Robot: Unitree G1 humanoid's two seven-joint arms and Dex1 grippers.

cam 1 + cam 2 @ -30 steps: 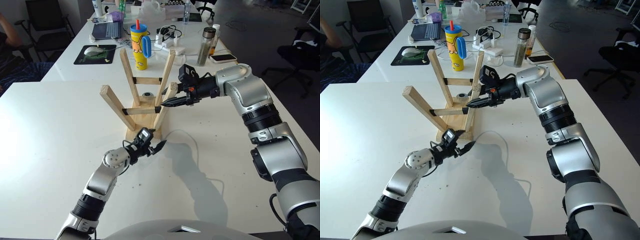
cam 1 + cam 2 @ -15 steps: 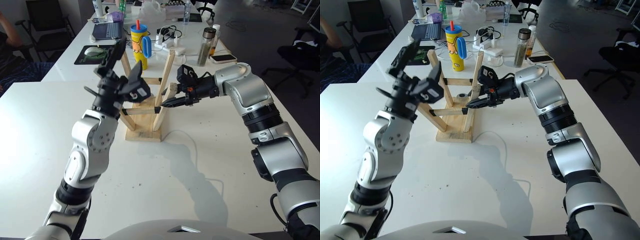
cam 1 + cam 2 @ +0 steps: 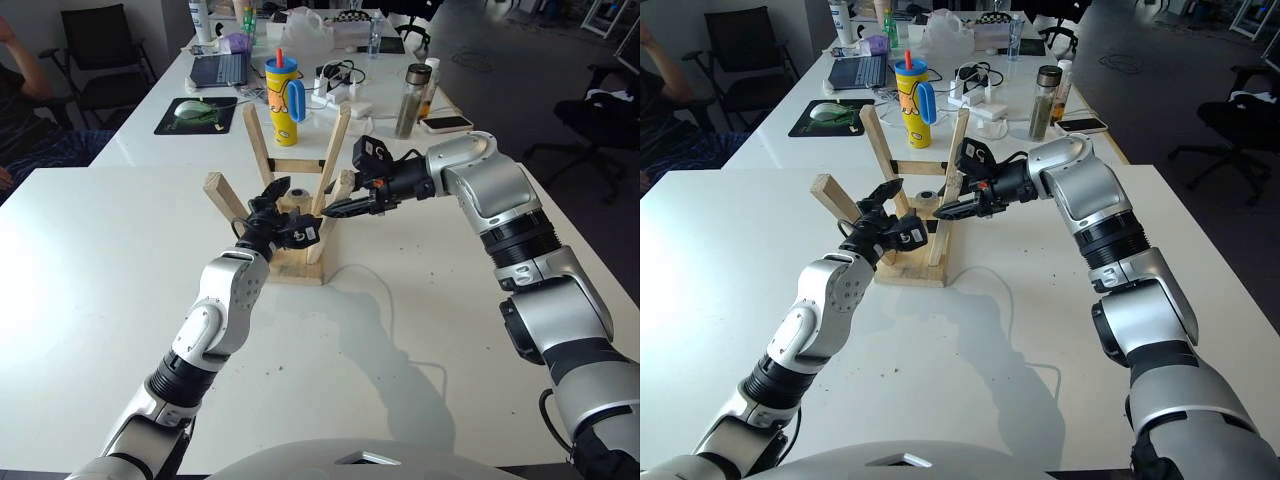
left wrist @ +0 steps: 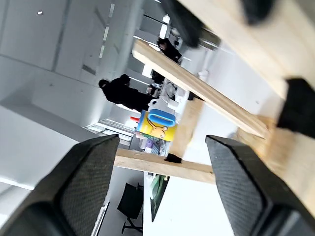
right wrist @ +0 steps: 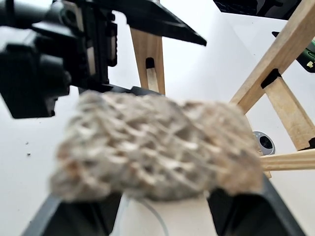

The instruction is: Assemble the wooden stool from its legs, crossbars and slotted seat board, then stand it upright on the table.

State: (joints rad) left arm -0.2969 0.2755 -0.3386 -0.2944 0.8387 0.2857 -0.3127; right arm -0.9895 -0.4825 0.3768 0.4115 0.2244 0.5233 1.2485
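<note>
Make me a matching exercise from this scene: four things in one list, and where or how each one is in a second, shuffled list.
Things:
1. stool
2. yellow cup
3. left gripper
4. metal bottle

States or places:
A. open, among the stool's legs
B. beside a phone
C. upside down, legs pointing up
D. has a red straw in it

Pairs: 1-C, 2-D, 3-A, 4-B

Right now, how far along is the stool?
Looks done: legs and crossbars sit fitted on the seat board. In hand: left gripper open at the legs, right gripper against a leg. Left: it stands upside down, so flip it upright.
</note>
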